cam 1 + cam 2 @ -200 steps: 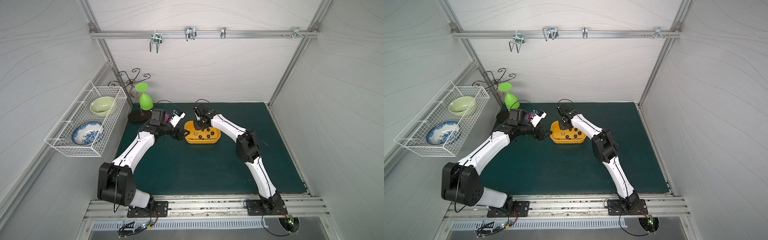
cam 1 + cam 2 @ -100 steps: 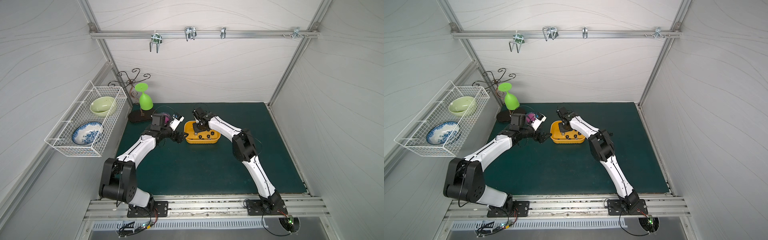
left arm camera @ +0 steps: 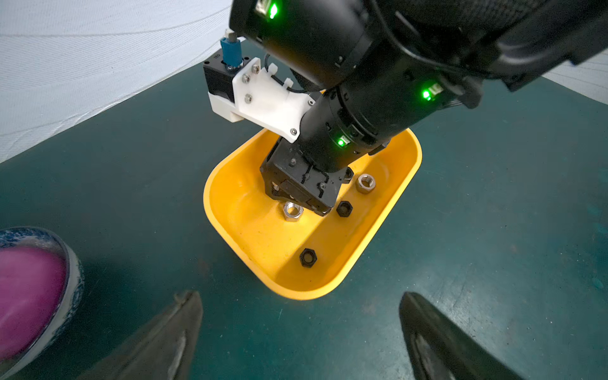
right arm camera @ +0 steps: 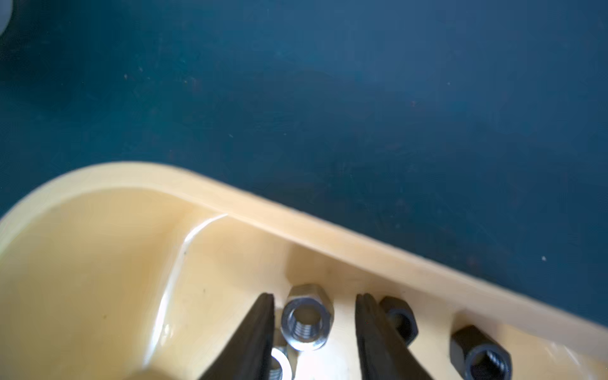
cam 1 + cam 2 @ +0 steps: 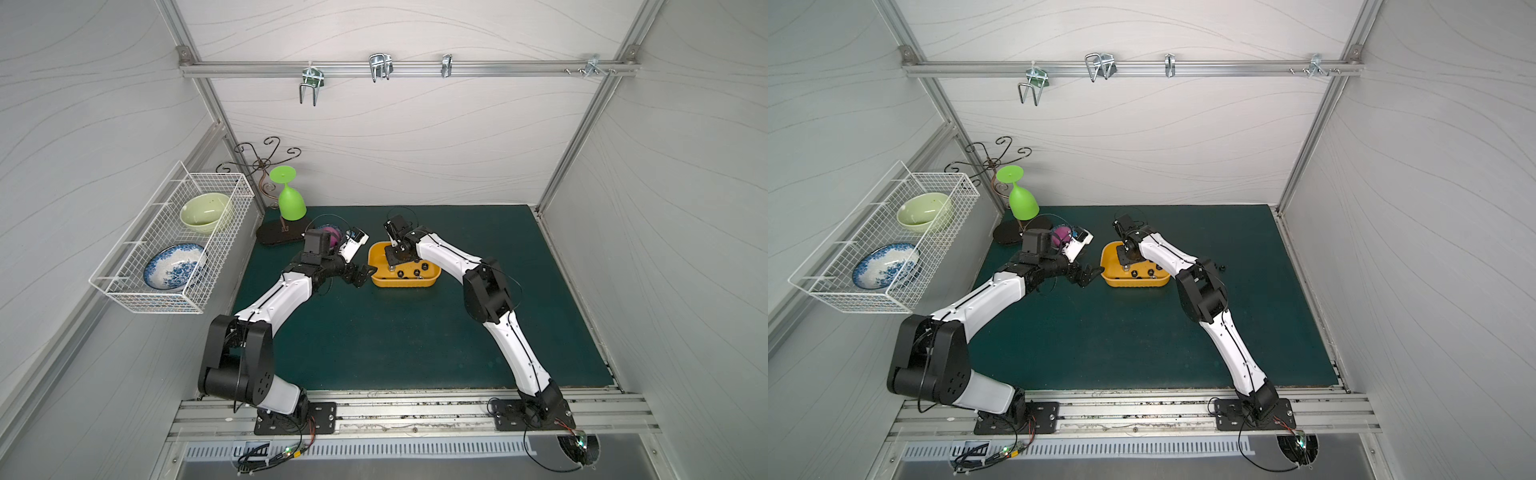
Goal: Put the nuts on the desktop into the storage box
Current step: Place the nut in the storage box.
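The yellow storage box (image 5: 432,281) (image 5: 1163,283) lies on the dark green desktop (image 5: 395,340). My right gripper (image 5: 392,261) (image 5: 1124,261) (image 4: 315,297) reaches down into its left half. The jaws stand open, with a silver nut (image 4: 307,317) (image 3: 292,211) lying loose between them on the box floor. Black nuts (image 4: 399,320) (image 3: 344,208) and another silver nut (image 3: 366,183) lie around it. My left gripper (image 5: 361,276) (image 5: 1090,276) (image 3: 299,306) hovers wide open and empty over the desktop beside the box's left end. A tiny dark piece (image 5: 1223,266), perhaps a nut, lies on the desktop past the right elbow.
A small bowl with a pink ball (image 5: 330,230) (image 3: 29,289) stands just behind my left wrist. A green goblet (image 5: 291,203) hangs on a black stand (image 5: 276,237) at the back left. A white wire basket (image 5: 124,291) with two bowls is fixed to the left wall.
My right gripper has gone lower and leftward inside the box, and its jaws have parted, letting go of the silver nut. The left arm has shifted slightly and stays open.
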`<state>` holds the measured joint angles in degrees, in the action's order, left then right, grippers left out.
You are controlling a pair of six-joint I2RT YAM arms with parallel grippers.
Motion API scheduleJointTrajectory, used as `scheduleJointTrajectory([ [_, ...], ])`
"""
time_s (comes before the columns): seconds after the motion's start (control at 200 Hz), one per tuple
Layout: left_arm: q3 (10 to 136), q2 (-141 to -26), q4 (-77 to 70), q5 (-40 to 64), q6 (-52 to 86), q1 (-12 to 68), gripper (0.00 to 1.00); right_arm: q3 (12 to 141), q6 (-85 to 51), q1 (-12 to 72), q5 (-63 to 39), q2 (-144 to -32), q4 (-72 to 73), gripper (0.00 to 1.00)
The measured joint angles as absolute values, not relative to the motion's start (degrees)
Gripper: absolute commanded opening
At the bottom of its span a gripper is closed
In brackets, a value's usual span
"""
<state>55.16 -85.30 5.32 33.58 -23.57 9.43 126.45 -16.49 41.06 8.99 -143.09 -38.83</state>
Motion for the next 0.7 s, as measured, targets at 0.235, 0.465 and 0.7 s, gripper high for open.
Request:
scheduleJointTrajectory([
  [0.235,55.5,-85.0,7.7,35.4,-23.8,9.4,0.98,124.0,-16.6,41.1,8.8,-139.0,-39.7,0.75],
  [0.465,59.7,-83.6,12.2,39.1,-23.8,9.4,0.98,112.6,-19.0,40.7,10.1,-122.4,-39.1,0.84],
  [0.7,60.1,-82.7,11.6,44.5,-20.7,10.9,0.98,99.6,-20.6,38.7,14.7,-105.7,-37.5,0.99],
])
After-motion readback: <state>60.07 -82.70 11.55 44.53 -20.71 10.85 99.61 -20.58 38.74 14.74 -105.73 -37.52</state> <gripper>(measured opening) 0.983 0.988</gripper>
